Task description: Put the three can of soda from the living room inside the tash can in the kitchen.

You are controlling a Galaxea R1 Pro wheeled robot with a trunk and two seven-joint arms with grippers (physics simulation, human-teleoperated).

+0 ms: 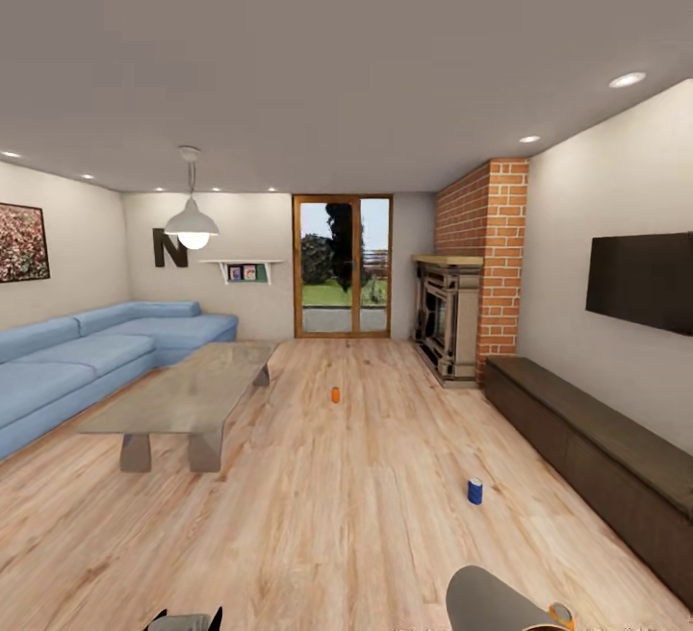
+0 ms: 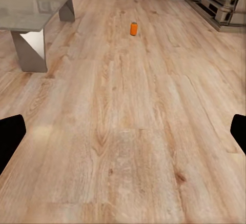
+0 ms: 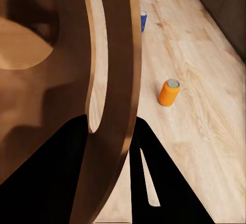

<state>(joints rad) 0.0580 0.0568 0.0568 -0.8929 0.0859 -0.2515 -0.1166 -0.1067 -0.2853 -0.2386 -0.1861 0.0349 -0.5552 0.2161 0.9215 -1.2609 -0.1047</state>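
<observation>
Here the robot stands in the living room with all three cans on the wood floor. One orange can stands far out in the middle, right of the glass table; the blue can stands nearer, toward the dark bench on the right; the second orange can sits very near, at the lower right, just beside the bin.

The right gripper is clamped on the wall of the bin, one finger inside the coppery wall and one outside, so the bin rides tilted in front of the robot. The left gripper hangs wide apart and empty, with the far orange can ahead of it.

The sensible step, I judge, is to take the nearest orange can first. Bring the free left gripper down over it from above, centred on the silver top, and close gently so it does not skid or tip on the smooth floor. Keep the bin's mouth turned up and near, so the can drops in cleanly rather than glancing off the rim.
</observation>
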